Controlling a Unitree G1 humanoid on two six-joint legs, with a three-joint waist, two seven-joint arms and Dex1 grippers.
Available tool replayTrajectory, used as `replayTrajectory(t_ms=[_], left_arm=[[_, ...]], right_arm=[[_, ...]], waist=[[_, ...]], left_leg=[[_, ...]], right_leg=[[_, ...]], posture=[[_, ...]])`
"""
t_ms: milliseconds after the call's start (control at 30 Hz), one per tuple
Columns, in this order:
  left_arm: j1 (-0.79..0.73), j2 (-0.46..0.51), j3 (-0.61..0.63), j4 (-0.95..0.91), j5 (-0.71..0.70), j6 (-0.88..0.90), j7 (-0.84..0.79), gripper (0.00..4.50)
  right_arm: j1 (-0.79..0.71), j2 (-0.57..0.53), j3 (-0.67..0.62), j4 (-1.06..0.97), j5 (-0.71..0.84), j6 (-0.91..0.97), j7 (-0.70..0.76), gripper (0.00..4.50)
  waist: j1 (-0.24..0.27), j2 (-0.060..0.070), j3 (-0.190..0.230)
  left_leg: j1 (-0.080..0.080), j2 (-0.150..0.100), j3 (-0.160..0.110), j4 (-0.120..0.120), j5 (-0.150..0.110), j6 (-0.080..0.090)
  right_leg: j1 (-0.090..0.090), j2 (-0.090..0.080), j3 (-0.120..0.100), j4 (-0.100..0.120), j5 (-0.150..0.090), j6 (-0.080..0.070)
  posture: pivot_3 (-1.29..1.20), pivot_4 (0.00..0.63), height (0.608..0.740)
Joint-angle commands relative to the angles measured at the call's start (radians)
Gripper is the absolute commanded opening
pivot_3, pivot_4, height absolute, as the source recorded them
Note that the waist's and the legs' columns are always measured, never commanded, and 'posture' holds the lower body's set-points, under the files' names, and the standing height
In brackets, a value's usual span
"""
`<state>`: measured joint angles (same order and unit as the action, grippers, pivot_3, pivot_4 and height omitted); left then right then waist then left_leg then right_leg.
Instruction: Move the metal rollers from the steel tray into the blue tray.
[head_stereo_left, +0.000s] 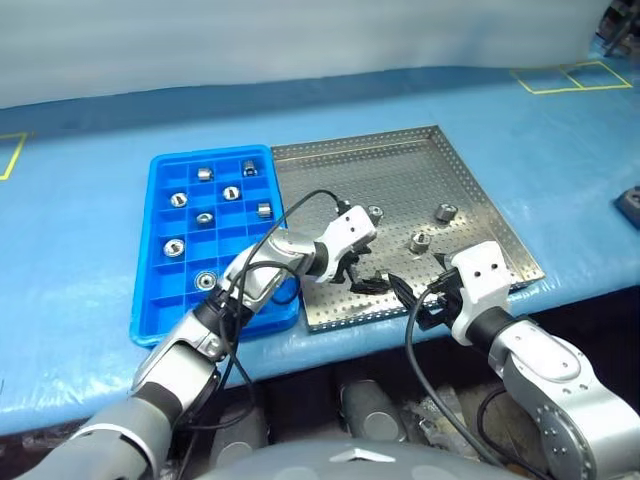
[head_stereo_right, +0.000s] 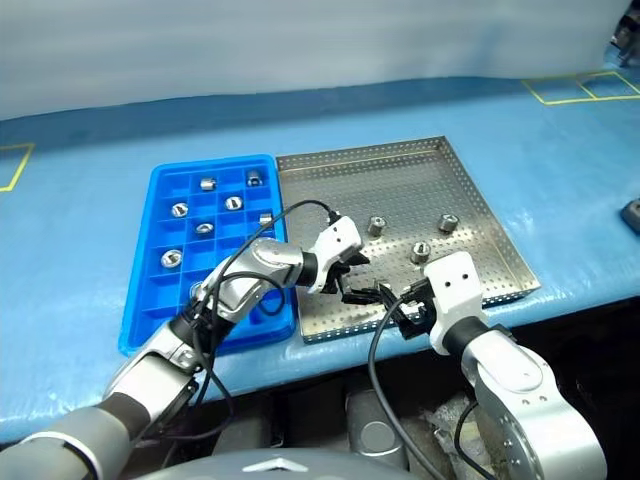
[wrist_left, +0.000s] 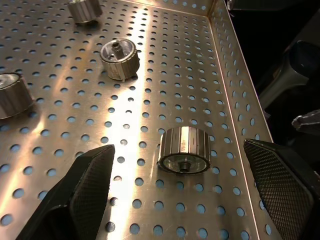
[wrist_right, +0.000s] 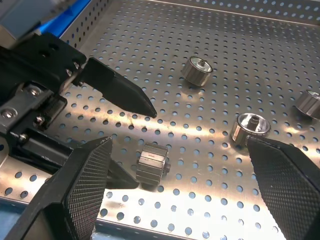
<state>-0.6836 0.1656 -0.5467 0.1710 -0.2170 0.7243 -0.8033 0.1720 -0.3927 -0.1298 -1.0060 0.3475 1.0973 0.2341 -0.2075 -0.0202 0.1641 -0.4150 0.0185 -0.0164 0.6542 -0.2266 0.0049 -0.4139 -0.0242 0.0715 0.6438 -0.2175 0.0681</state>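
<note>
The steel tray (head_stereo_left: 400, 165) lies on the blue-covered table, and the blue tray (head_stereo_left: 160, 300) sits against its left side. Several metal rollers (head_stereo_left: 231, 193) rest in the blue tray's compartments. Three rollers stand in the steel tray (head_stereo_left: 376, 212), (head_stereo_left: 446, 211), (head_stereo_left: 420, 241). Another roller (wrist_left: 184, 150) lies on its side near the front rim. My left gripper (wrist_left: 185, 190) is open with this roller between its fingers (wrist_left: 90, 185), untouched. My right gripper (wrist_right: 185, 195) is open, just right of it over the front rim, with nothing held.
The steel tray's front rim (head_stereo_left: 420, 310) lies close to the table's front edge. Yellow tape marks (head_stereo_left: 575, 78) sit at the far right, and a dark object (head_stereo_left: 630, 205) is at the right edge. Black cables (head_stereo_left: 300, 205) loop over both wrists.
</note>
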Motion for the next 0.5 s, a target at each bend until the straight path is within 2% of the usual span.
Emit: replayTrajectory(t_ms=[33,133,200,300,500], left_arm=[[-0.036,-0.034,-0.04,0.076,0.057,-0.07,-0.017,4.47],[-0.04,-0.063,-0.046,0.14,0.092,-0.094,-0.011,4.47],[-0.039,-0.073,-0.048,0.164,0.117,-0.115,-0.003,4.09],[-0.027,-0.07,0.007,0.118,0.111,-0.111,0.018,3.19],[0.062,0.008,0.232,-0.202,0.031,-0.004,0.104,1.22]], right_arm=[[-0.013,0.0,-0.013,-0.041,0.014,-0.004,-0.029,4.5],[-0.027,0.001,-0.01,-0.041,0.022,-0.001,-0.042,4.5],[-0.037,0.0,-0.005,-0.041,0.023,0.006,-0.049,4.5],[-0.059,0.0,0.003,-0.035,0.025,0.016,-0.053,4.5],[-0.158,0.001,0.083,0.033,0.036,0.019,-0.033,4.5]], waist=[[-0.013,0.0,0.0],[-0.034,0.0,0.0],[-0.036,0.001,0.0],[-0.037,0.001,0.0],[-0.035,0.002,0.0]], left_leg=[[0.0,0.0,0.0,0.0,0.0,0.0],[0.0,0.0,0.0,0.0,0.0,0.0],[0.0,0.0,-0.001,-0.001,0.0,0.0],[0.0,-0.001,-0.001,0.0,0.0,0.0],[0.0,0.001,-0.003,-0.001,0.0,0.0]], right_leg=[[0.0,0.0,0.0,0.0,0.0,0.0],[0.0,0.0,0.0,0.0,0.0,0.0],[0.0,0.0,0.0,0.0,0.0,0.001],[0.001,0.0,0.0,0.0,0.0,0.001],[-0.001,0.001,0.001,0.001,0.004,0.006]], posture=[[-0.33,0.15,0.74],[-0.33,0.15,0.74],[-0.32,0.15,0.74],[-0.31,0.15,0.74],[-0.2,0.15,0.74]])
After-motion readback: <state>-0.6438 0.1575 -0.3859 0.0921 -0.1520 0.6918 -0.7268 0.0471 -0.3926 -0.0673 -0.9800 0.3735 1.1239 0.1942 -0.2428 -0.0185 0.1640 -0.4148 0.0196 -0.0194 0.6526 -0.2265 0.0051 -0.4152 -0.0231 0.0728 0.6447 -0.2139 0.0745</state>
